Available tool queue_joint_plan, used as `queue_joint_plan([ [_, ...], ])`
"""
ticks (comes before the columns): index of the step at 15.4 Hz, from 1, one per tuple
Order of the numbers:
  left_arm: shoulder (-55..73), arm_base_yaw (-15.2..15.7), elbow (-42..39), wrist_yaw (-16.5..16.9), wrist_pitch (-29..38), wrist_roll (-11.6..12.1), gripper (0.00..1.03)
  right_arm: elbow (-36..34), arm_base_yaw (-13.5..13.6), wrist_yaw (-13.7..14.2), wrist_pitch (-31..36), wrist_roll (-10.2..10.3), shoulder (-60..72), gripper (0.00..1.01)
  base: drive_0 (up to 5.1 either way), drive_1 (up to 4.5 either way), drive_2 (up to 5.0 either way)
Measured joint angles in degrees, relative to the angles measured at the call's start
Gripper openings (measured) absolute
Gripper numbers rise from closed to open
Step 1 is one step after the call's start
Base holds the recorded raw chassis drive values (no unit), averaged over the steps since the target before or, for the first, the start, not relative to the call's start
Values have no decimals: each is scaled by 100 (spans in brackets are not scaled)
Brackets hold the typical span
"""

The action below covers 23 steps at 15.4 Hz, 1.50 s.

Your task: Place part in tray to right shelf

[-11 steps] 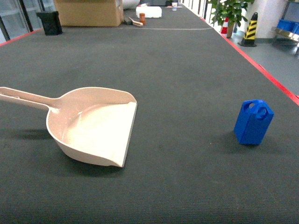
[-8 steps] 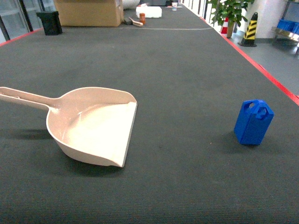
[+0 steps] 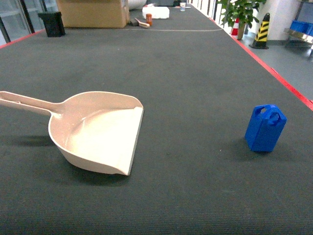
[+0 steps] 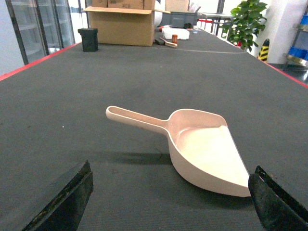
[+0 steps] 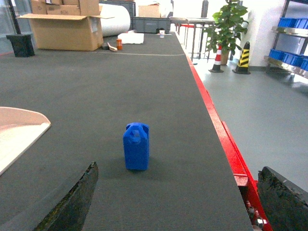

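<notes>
The part (image 3: 265, 128), a small bright-blue jerry-can block, stands upright on the dark mat at the right. In the right wrist view the part (image 5: 136, 146) is ahead of my open right gripper (image 5: 178, 192) and left of its middle, not between the fingers. The beige tray (image 3: 98, 132) lies on the left with its handle pointing left. In the left wrist view the tray (image 4: 202, 149) lies ahead of my open left gripper (image 4: 171, 192), its lip near the right finger. The right shelf (image 5: 288, 65), a silver rack with blue crates, stands far off on the right. Neither gripper shows in the head view.
The mat's red edge (image 3: 283, 81) runs along the right, with grey floor beyond it. At the far end are a cardboard box (image 3: 93, 12), a black bin (image 3: 52, 23) and a white box (image 3: 156, 12). A plant (image 3: 239, 12) and a striped bollard (image 3: 262, 30) stand at the back right.
</notes>
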Motion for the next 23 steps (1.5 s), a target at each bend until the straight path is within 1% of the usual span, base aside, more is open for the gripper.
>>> queue_joint_plan([
  [23, 0, 0, 0, 0, 0, 0, 98, 0, 0, 0, -2, 0, 0, 98, 0, 0, 0],
])
